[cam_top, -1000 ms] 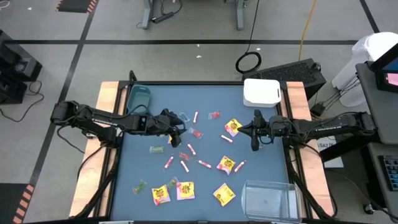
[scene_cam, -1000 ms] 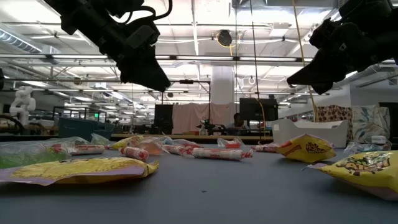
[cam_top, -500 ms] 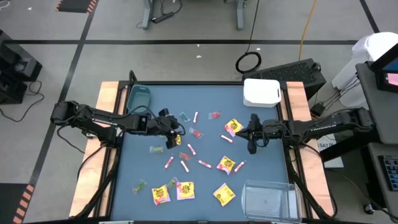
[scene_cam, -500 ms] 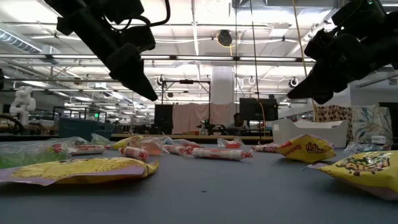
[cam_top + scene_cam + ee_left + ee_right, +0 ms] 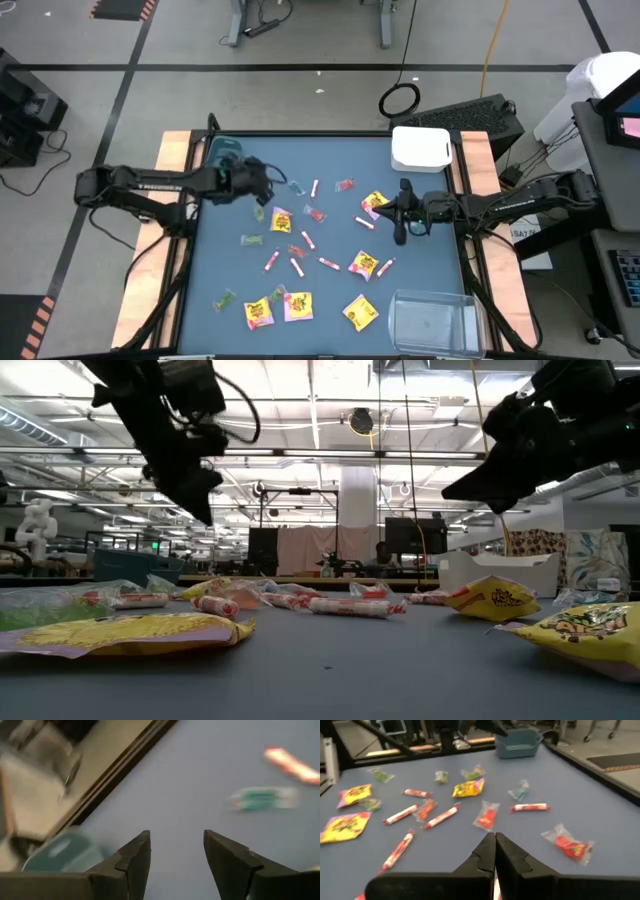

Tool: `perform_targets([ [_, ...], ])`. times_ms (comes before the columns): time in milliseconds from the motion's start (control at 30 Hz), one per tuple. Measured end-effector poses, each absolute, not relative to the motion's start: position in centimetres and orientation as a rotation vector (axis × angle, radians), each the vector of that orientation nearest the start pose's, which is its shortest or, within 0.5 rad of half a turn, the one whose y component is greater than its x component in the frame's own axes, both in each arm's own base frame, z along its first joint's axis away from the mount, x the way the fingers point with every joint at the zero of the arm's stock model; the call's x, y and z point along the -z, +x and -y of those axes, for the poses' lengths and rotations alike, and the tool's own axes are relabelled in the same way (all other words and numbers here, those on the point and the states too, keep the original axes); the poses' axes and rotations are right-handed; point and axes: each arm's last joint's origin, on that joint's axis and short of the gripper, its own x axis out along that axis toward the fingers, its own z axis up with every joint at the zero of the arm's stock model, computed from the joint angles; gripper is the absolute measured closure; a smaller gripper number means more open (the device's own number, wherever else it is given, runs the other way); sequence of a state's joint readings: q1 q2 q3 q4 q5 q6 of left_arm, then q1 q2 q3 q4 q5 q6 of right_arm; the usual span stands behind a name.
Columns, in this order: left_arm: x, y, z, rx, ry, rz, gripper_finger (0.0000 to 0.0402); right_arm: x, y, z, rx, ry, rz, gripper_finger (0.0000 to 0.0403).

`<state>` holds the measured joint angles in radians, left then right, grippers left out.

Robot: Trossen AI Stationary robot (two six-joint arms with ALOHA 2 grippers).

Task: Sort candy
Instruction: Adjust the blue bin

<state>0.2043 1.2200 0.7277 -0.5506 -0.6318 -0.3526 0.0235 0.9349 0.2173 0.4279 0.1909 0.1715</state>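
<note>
Blue tabletop [image 5: 330,300] carries scattered candy [image 5: 282,221]: light, crinkly, slippery; we'd pinch wrappers mid-body. Our left end effector [image 5: 262,192] hovers parted, empty, near the teal bin [image 5: 222,152]; right end effector [image 5: 402,232] clenched.

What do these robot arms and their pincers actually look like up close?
Both arms are black and slender, with white lettering along one segment and thin black cables looping at the wrists. Each ends in a gripper, left and right, with two dark, wedge-shaped fingers tapering to blunt tips.

High view looks straight down on the bench [image 5: 420,280]; low view looks level across it; wrist views look closely along it.
</note>
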Motion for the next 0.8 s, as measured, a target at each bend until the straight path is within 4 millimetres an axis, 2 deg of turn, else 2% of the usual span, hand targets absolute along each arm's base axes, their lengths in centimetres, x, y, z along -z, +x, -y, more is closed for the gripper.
perform_targets([
  [167,-19.9,19.7,-8.9,-1.079,-0.239,-0.974,0.0212,-17.3,17.9,0.2,0.211,0.136,-0.268,0.0403],
  [367,-18.9,18.9,-11.4,-1.198,-0.310,-1.009,0.0212,-17.3,17.9,0.2,0.210,0.135,-0.271,0.0403],
  [567,-17.2,18.5,-13.2,-1.270,-0.357,-1.094,0.0212,-16.8,17.8,0.1,0.209,0.150,-0.319,0.0403],
  [800,-14.6,18.7,-14.5,-1.275,-0.443,-1.178,0.0212,-16.5,17.7,0.0,0.210,0.148,-0.348,0.0403],
])
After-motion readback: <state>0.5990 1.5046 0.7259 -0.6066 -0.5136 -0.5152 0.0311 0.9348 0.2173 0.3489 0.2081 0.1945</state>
